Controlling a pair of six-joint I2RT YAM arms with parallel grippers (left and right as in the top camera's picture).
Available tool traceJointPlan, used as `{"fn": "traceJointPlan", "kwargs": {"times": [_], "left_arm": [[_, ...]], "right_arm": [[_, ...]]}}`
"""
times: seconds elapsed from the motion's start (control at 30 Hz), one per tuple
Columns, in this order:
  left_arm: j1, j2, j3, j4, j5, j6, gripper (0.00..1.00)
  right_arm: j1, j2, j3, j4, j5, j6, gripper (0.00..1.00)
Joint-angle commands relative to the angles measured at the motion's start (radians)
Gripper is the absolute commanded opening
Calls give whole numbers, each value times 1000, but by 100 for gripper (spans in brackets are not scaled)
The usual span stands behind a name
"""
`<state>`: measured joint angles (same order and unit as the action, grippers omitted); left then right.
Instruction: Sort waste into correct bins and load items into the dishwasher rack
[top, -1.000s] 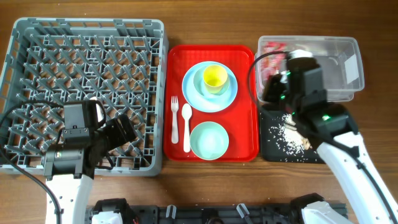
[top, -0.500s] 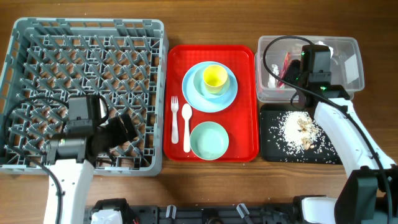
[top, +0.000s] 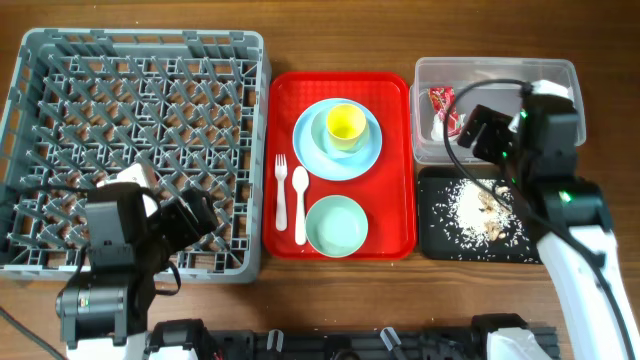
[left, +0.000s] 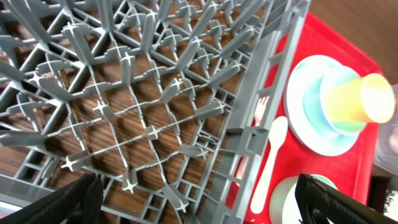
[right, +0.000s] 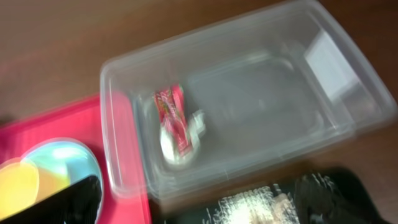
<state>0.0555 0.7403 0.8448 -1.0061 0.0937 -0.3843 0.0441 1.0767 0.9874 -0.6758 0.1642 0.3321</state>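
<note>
**Hovering Right Gripper Over the Clear Tub, Jaws Apart**

The right gripper (top: 472, 128) is hovering over the left part of the clear tub (top: 560, 75), with its jaws standing apart and gripping nothing. A red-and-white wrapper (top: 443, 103) is lying inside the tub at its left end. Rice scraps (top: 480, 210) are lying in the black tray (top: 435, 240), which is sitting just beside the tub on the robot's side.

The left gripper (top: 195, 215) is hanging over the near right part of the dishwasher rack (top: 140, 40), with its jaws wide apart and empty.

On the red tray (top: 390, 95), between rack and tub, the yellow cup (top: 346, 124) is standing on the blue plate (top: 315, 155). The fork (top: 281, 190), spoon (top: 300, 205) and mint bowl (top: 336, 226) are lying nearer the robot.
</note>
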Motion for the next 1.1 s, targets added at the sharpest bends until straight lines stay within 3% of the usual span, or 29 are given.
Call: {"fn": "traceJointPlan", "kwargs": {"times": [0.0,0.13,0.37,0.43,0.47,0.6,0.67,0.83,1.07], "left_arm": [[9,-18,10,3,14,-17,100],[9,-18,10,3,14,-16,100],[9,-18,10,3,14,-16,100],[9,-18,10,3,14,-17,60],[9,-18,10,7,19,-17,48],[8,-18,10,12,153,-17,25],[1,-18,10,23,227,-17,4],[-92,-9,10,50,346,-18,4],[-378,111,69,84,307,-142,4]], "right_arm": [[-3,-127,7,-123,-10,-15,100],[-3,-277,21,-288,-53,-34,100],[-3,-559,21,-254,-54,-43,100],[-3,-568,21,-260,-54,-43,100],[-3,-567,21,-261,-55,-43,100],[-3,-563,20,-261,-54,-43,100],[-3,-563,20,-261,-54,-42,100],[-3,-563,20,-261,-54,-43,100],[-3,-563,20,-261,-54,-43,100]]}}
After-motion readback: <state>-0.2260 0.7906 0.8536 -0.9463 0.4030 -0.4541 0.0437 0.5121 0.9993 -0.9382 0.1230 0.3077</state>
